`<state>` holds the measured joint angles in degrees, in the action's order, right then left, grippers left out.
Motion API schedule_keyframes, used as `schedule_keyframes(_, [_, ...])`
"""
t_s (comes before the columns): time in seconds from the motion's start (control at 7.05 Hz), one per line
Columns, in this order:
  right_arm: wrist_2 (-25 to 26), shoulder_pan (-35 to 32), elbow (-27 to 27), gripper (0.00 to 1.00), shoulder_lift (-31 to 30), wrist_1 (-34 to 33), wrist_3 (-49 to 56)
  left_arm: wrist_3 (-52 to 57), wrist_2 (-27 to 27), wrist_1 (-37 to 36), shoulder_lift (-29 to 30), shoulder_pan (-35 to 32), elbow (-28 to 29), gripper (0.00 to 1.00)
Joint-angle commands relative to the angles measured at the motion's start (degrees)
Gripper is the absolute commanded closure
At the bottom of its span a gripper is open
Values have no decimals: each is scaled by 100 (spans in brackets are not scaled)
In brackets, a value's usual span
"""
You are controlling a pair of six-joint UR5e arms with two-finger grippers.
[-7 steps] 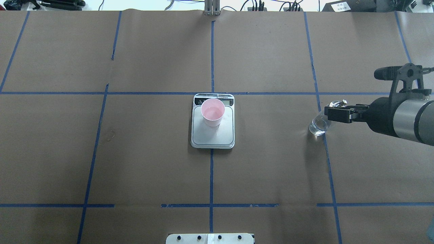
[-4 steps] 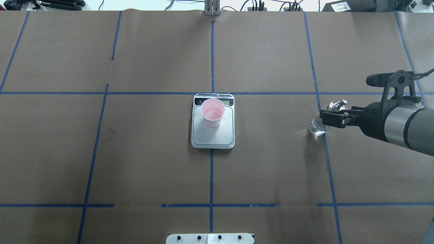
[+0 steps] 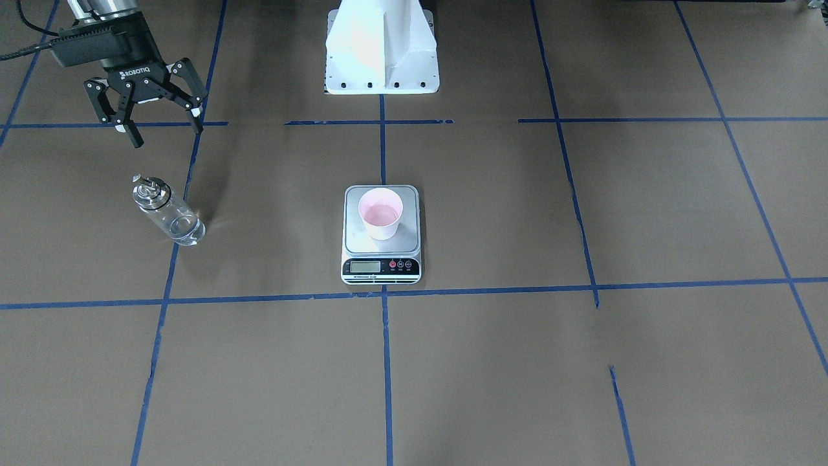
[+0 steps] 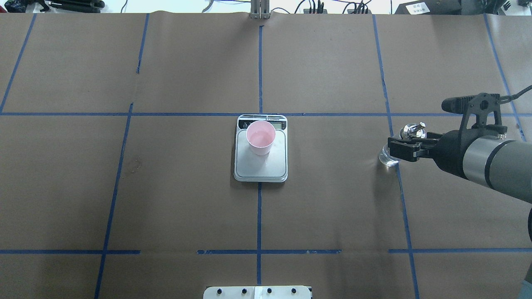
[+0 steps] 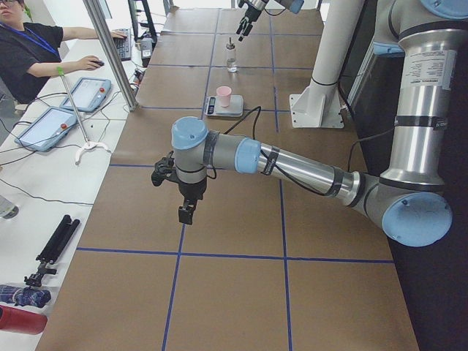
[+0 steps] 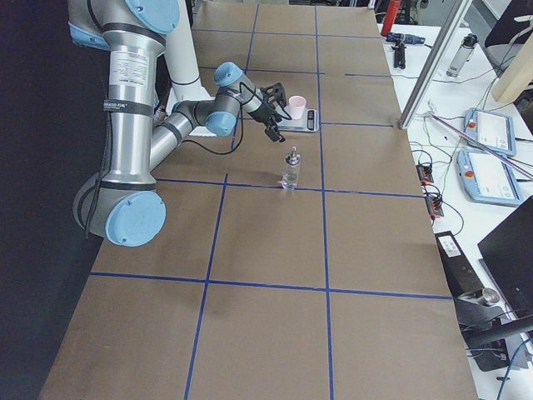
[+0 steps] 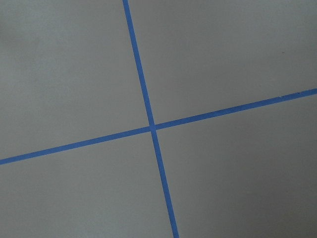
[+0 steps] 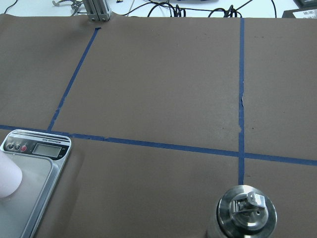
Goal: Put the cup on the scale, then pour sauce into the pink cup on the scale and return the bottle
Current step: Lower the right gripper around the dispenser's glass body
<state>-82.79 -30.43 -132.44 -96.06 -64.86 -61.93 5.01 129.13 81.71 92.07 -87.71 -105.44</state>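
cup [image 3: 381, 220]: we're seeing pale pink outside, a fuller pink inside.
scale [image 3: 352, 234]: silver platform, black strip on its 6 o'clock edge in the front-facing view, grey display, red buttons.
bottle [image 3: 169, 217]: clear glass, shiny silver cap.
table [image 3: 517, 362]: brown paper, and we've got blue tape lines gridding it.
right gripper [image 3: 167, 133]: black, white lettering.
right arm [image 6: 133, 142]: silver tubes, light blue caps.

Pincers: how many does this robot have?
2. The right pincer hangs open near the bottle; the left pincer hovers over the table, far from the scale. None seems hidden.
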Motion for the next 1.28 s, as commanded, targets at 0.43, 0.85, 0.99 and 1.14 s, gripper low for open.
schedule_keyframes(0.43, [676,213,122,0,-201,52,-91,0,-2,-6,12,0,-21,0])
schedule_keyframes(0.85, [1236,536,122,0,-474,201,-405,0,6,-6,-5,0,-56,0])
schedule_keyframes(0.99, [1369,634,157,0,-849,750,-407,0,207,-15,-14,0,-65,0])
schedule_keyframes(1.14, [1545,696,201,0,-1096,1060,-416,0,252,-15,-40,0,-73,0])
